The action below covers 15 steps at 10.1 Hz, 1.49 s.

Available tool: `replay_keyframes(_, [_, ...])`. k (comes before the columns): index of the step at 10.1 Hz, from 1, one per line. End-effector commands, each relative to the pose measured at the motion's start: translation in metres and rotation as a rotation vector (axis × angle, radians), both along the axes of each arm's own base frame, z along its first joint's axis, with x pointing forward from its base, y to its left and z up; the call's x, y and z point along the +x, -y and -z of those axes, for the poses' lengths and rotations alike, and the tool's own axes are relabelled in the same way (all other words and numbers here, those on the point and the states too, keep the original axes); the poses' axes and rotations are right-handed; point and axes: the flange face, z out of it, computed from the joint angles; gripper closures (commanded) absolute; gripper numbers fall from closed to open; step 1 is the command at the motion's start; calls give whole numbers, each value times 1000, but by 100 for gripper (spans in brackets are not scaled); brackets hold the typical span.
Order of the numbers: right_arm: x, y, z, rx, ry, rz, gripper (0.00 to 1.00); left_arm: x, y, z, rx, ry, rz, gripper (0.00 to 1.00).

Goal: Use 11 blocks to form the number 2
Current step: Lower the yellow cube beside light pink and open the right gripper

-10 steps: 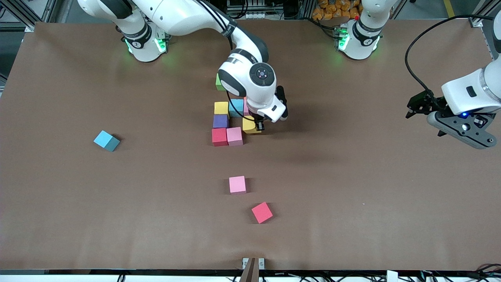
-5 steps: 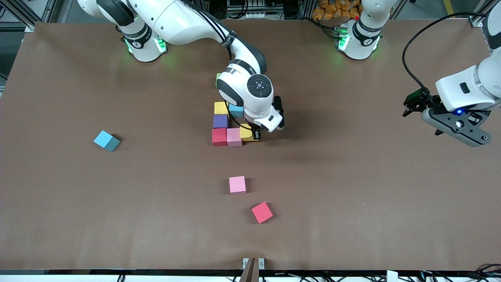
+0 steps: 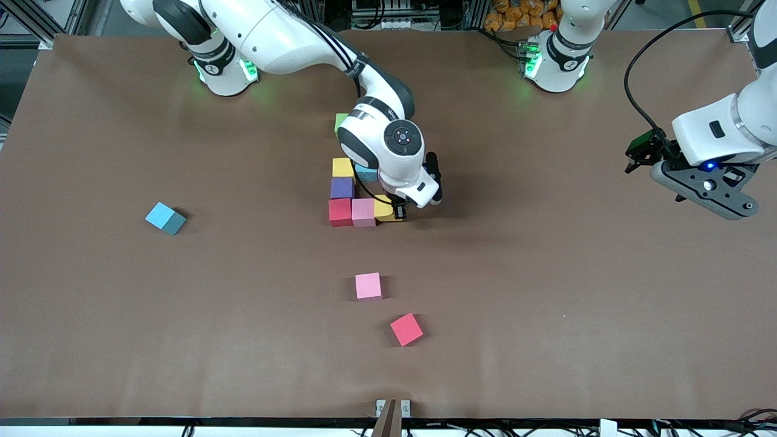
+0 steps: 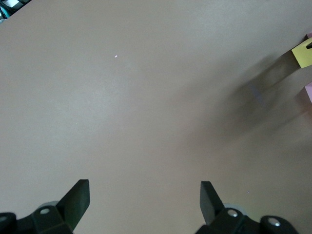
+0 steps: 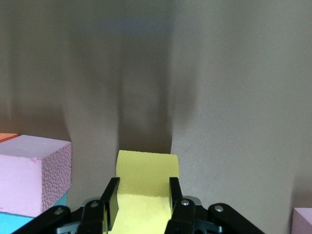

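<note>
Beside the pink block (image 3: 363, 212), the right gripper (image 3: 399, 210) clamps the yellow block (image 3: 383, 209), which should seat flush in that row before release, while the left gripper (image 3: 637, 159) waits open over bare table.

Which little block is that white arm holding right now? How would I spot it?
Find the cluster of coloured blocks mid-table, under the right arm. In its row nearest the front camera sit a red block, a pink block, then the yellow block. It alone is clamped in the right gripper.
</note>
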Motion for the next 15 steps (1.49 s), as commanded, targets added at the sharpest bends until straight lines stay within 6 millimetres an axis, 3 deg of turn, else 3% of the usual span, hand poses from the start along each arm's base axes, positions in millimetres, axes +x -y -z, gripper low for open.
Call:
replay_keyframes(1, [10, 0, 3, -6, 17, -5, 100, -6, 2, -5, 45, 5, -15, 0])
replay_keyframes(6, [12, 2, 13, -14, 22, 4, 100, -5, 2, -6, 41, 7, -103, 0])
replay_keyframes(10, [12, 2, 14, -4, 26, 20, 97, -9, 16, -15, 33, 25, -172, 0])
replay_keyframes(11, [11, 0, 15, 8, 33, 38, 77, -9, 19, -22, 30, 39, -166, 0])
replay_keyframes(12, [11, 0, 15, 8, 34, 51, 35, -9, 19, -21, 42, 43, -159, 0])
replay_keyframes(13, [12, 1, 15, 8, 34, 52, 0, -10, 22, -24, 66, 57, -150, 0])
replay_keyframes(15, [12, 1, 15, 10, 35, 52, 0, -13, 18, -29, 78, 69, -166, 0])
